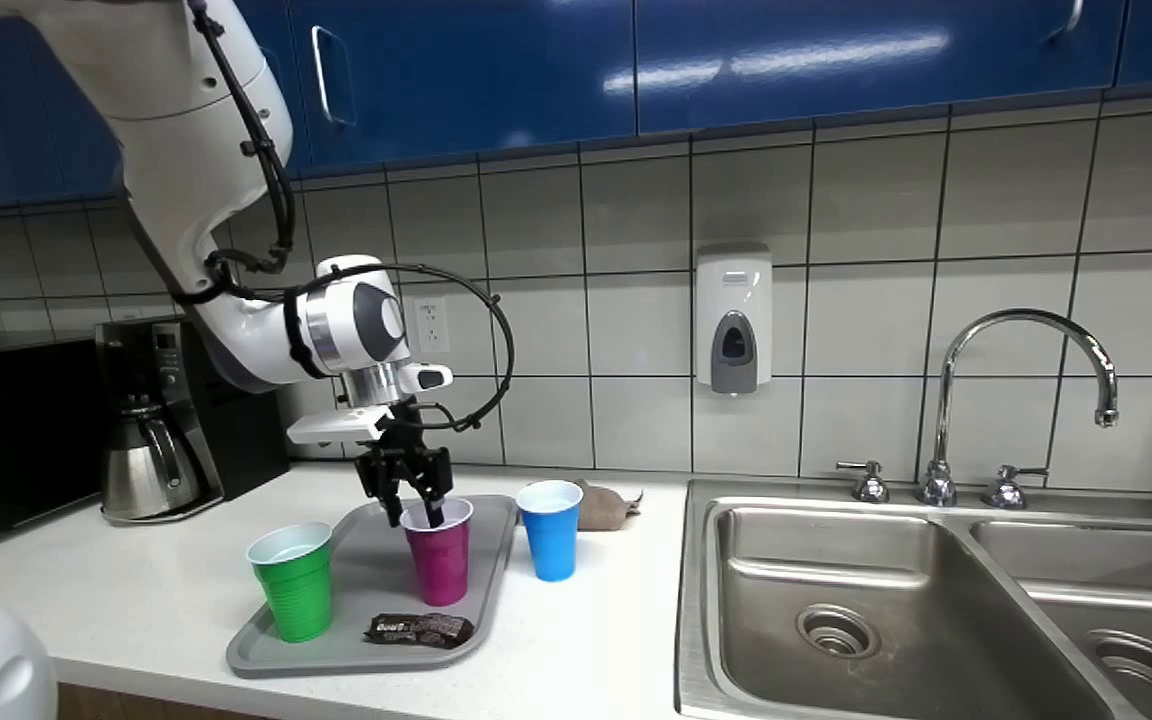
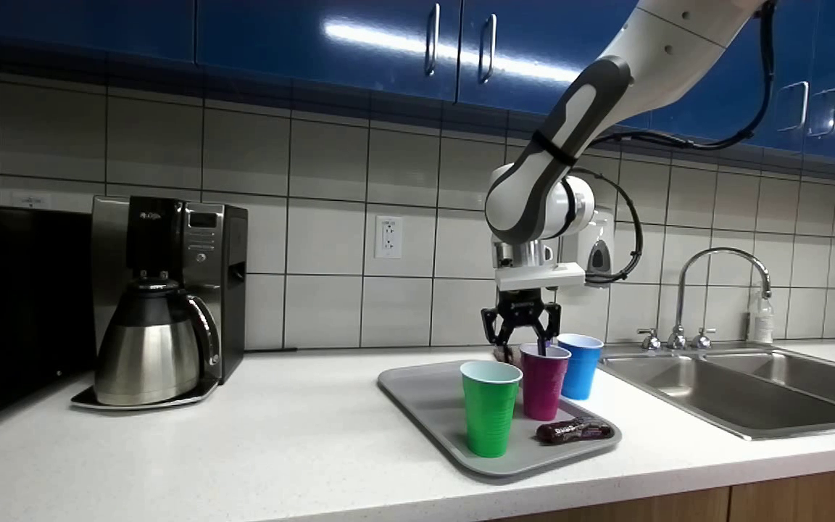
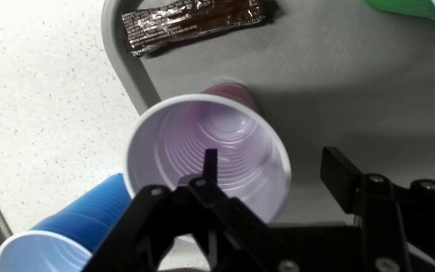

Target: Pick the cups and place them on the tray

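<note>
The magenta-purple cup [image 1: 439, 568] stands upright on the grey tray [image 1: 361, 600] in both exterior views. My gripper [image 1: 415, 518] points down over it, open. In the wrist view, one finger of the gripper [image 3: 270, 160] is inside the cup's mouth; the other is outside, with a gap to the wall. The green cup [image 2: 490, 417] stands on the tray near its front edge; only a part of it [image 3: 410, 8] shows in the wrist view. The blue cup [image 1: 551, 543] stands on the counter just beside the tray, on the sink side; it also shows in the wrist view [image 3: 85, 217].
A dark wrapped bar [image 3: 195, 23] lies on the tray near a front corner. A brown mouse-like object [image 1: 604, 507] lies behind the blue cup. The steel sink [image 1: 694, 610] is set into the counter to one side; the coffee pot [image 2: 148, 348] stands at the other.
</note>
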`<action>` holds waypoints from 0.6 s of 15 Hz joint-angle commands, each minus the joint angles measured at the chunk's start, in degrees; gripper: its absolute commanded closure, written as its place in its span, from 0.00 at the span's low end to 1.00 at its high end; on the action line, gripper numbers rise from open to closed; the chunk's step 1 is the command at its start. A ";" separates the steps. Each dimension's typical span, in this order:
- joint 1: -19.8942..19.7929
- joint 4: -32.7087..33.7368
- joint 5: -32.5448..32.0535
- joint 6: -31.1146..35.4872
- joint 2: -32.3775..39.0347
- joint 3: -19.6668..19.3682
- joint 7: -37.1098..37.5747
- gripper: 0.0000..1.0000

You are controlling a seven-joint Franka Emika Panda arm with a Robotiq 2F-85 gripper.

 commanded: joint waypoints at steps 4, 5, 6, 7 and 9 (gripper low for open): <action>0.14 -0.73 1.25 -1.43 -2.83 -0.08 -0.78 0.00; 0.06 -0.90 1.26 -1.61 -3.36 -0.09 -0.91 0.00; -0.03 -0.95 1.28 -1.78 -3.75 -0.09 -1.02 0.00; -0.15 -0.96 1.22 -2.05 -4.22 -0.15 -1.13 0.00; -0.47 -0.85 1.26 -2.41 -4.95 -0.34 -1.26 0.00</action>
